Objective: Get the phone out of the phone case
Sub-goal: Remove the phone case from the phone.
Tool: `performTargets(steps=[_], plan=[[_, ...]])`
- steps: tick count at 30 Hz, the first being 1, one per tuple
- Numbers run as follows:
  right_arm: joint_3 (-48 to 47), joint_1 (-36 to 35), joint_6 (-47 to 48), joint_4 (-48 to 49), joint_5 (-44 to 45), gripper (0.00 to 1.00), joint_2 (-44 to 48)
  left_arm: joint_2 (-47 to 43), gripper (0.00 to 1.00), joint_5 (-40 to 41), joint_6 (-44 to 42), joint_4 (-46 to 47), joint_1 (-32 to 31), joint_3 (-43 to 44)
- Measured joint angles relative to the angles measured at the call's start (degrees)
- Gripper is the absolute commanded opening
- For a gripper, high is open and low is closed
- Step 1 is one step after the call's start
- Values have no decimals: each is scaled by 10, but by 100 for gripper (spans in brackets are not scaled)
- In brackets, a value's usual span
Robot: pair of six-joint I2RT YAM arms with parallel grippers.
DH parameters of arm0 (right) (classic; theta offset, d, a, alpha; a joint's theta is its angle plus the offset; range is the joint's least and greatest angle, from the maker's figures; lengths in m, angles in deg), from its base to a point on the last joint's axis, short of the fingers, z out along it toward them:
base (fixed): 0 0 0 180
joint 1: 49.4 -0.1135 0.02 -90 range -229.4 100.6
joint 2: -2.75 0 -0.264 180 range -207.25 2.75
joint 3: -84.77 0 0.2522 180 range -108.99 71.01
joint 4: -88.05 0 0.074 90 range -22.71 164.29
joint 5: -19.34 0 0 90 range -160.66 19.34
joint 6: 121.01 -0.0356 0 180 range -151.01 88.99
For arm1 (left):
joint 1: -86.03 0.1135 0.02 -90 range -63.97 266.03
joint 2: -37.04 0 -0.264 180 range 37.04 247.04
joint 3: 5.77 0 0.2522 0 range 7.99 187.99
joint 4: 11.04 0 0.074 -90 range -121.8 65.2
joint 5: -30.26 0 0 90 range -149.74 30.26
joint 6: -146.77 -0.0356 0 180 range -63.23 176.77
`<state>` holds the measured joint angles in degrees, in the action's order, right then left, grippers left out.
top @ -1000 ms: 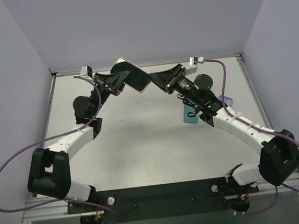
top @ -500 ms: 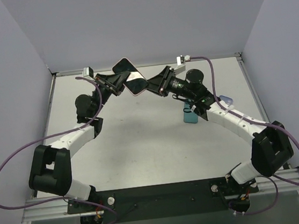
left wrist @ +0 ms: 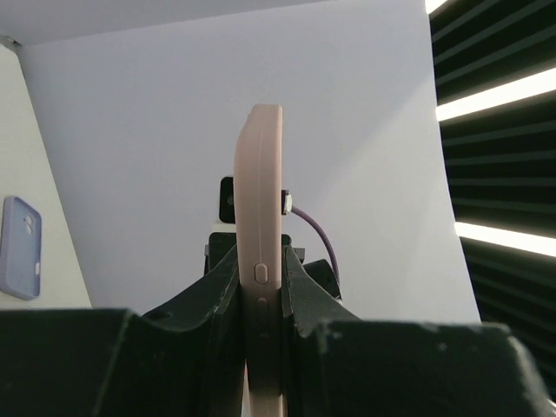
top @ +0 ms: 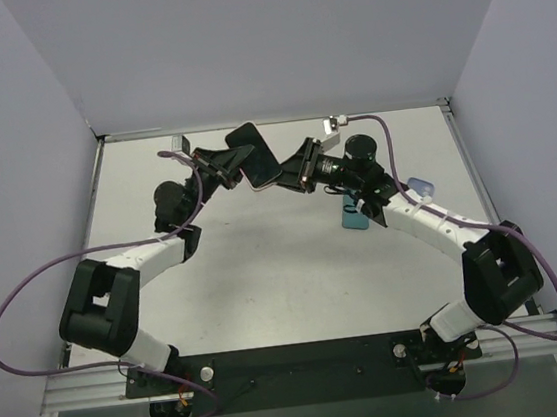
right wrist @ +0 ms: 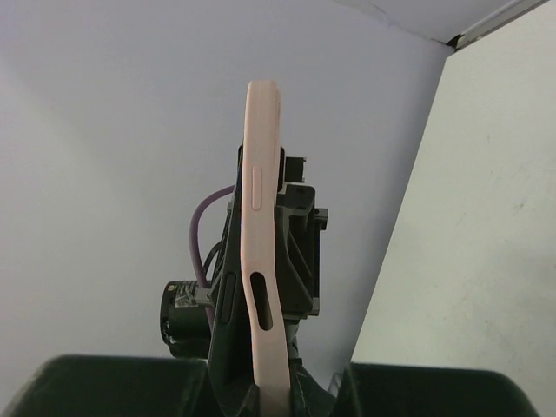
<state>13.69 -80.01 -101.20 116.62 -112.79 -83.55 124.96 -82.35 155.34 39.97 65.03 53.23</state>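
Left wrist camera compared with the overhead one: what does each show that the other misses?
Only the left wrist view shows the side button on the pink-cased phone, seen edge-on in the left gripper. Only the top view shows the phone's dark face and a teal case on the table. Both show the phone held up off the table.

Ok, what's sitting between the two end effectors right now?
The phone in its pink case, held up between the left end effector and the right end effector. The top view shows this; each wrist view shows the case edge-on.
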Motion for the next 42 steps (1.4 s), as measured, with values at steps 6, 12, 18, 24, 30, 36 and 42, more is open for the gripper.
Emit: performTargets(steps=[6,12,18,24,30,36,42], plan=[[9,14,73,-174,29,0,56,32,1,-24,-23,2,-28,-3],[3,17,165,-358,80,0,125,35,46,-47,-62,-23,-65,-12],[47,17,254,-433,137,0,154,26,84,-126,-213,-167,-104,-30],[95,18,272,-466,223,0,144,26,97,-186,-286,-227,-128,-64],[108,15,304,-525,333,0,139,25,98,-215,-305,-217,-128,-95],[108,-90,347,-555,471,0,118,6,97,-205,-347,-272,-128,-100],[108,-193,378,-558,574,0,46,-1,96,-136,-407,-418,-130,-73]])
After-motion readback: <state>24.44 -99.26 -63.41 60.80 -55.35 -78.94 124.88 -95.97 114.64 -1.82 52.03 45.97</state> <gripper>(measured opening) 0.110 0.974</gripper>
